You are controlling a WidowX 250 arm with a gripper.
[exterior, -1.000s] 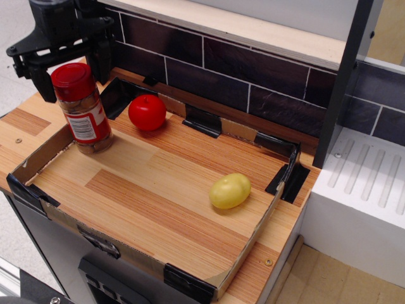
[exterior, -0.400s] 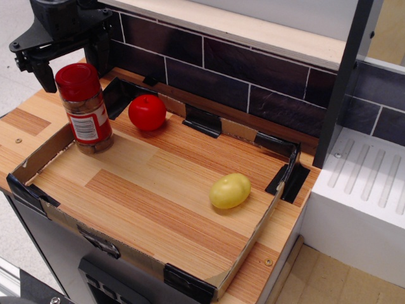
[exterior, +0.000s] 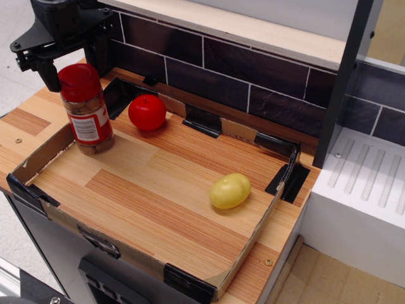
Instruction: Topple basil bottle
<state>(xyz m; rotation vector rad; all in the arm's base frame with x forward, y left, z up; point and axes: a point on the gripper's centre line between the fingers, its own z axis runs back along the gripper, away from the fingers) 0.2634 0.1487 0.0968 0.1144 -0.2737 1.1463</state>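
Note:
The basil bottle is a clear jar with a red lid, brownish contents and a red-and-white label. It stands near the left end of the wooden tray, leaning slightly to the left. My black gripper is open, just behind and above the bottle's lid. Its left finger hangs left of the lid and the right finger stands behind it. I cannot tell whether a finger touches the bottle.
A round red fruit sits right of the bottle near the tray's back wall. A yellow fruit lies towards the right end. A dark tiled wall runs behind the tray. A white rack stands at right.
The gripper has moved back a little behind the bottle. The bottle's top has tipped a little to the right; its base has stayed put.

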